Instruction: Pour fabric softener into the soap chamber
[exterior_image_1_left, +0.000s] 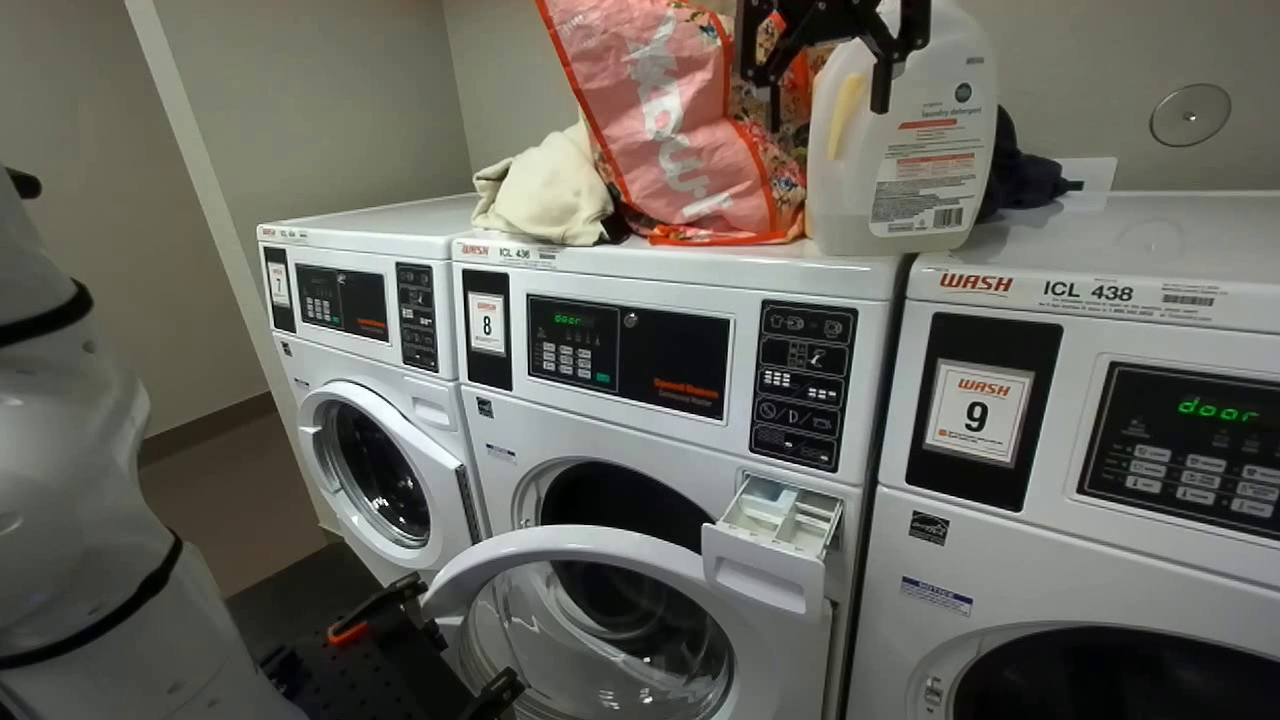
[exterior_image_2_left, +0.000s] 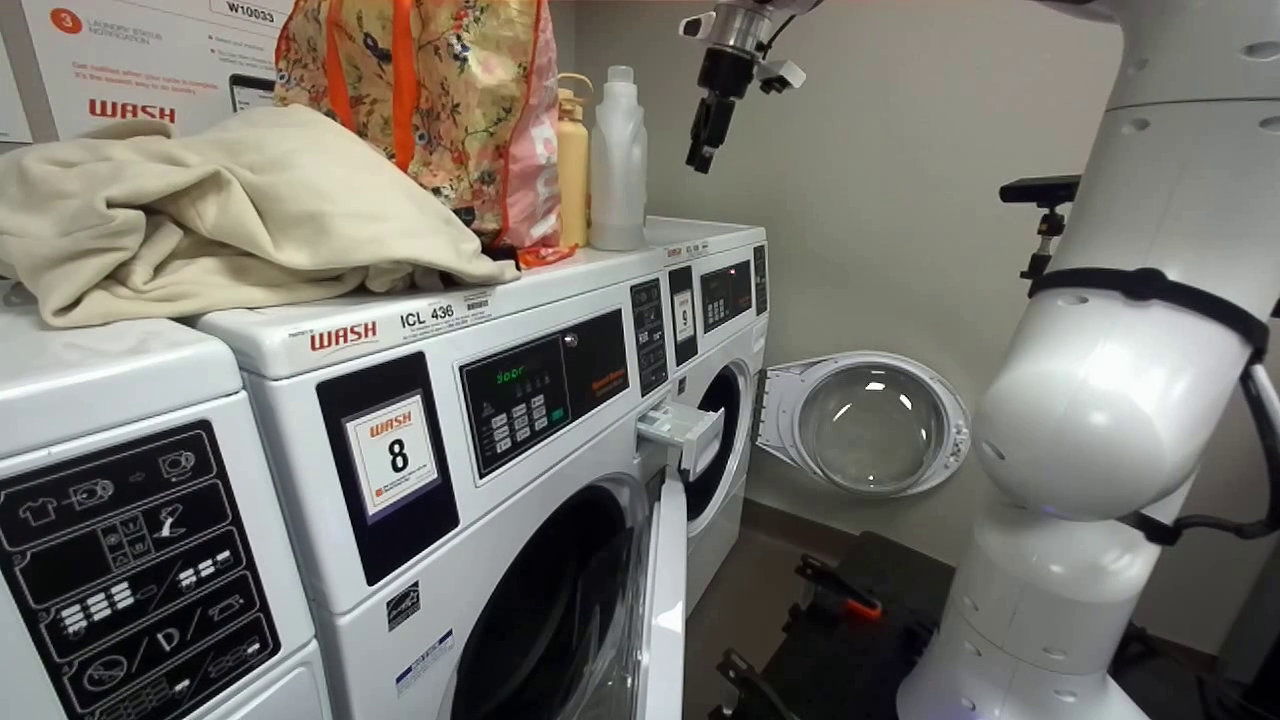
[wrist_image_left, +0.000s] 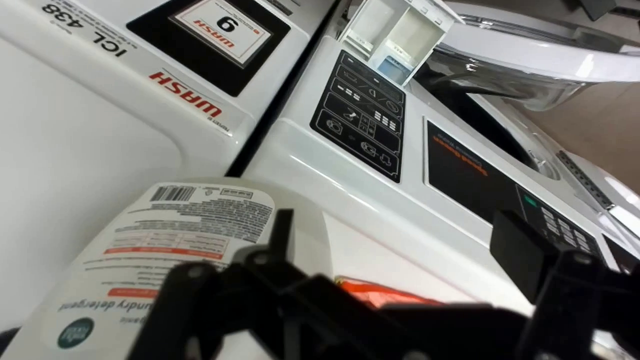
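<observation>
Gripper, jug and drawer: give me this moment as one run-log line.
gripper: open, empty | jug: upright on washer top, ungrasped | drawer: pulled out | washer 8 door: open

Kinda cloudy-white jug (exterior_image_1_left: 860, 180), reddish bars on its label (exterior_image_1_left: 930, 175), white drawer (exterior_image_1_left: 765, 575) w/ some pale blue, black pincer (exterior_image_1_left: 828, 110), pink-and-floral bag (exterior_image_1_left: 640, 90).

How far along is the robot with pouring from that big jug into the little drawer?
Done: the drawer is pulled open.
In hand: nothing gripped; the open jaws hang near the jug, perhaps about to grasp it.
Left: gripping, carrying and pouring, since the jug stands upright.
</observation>
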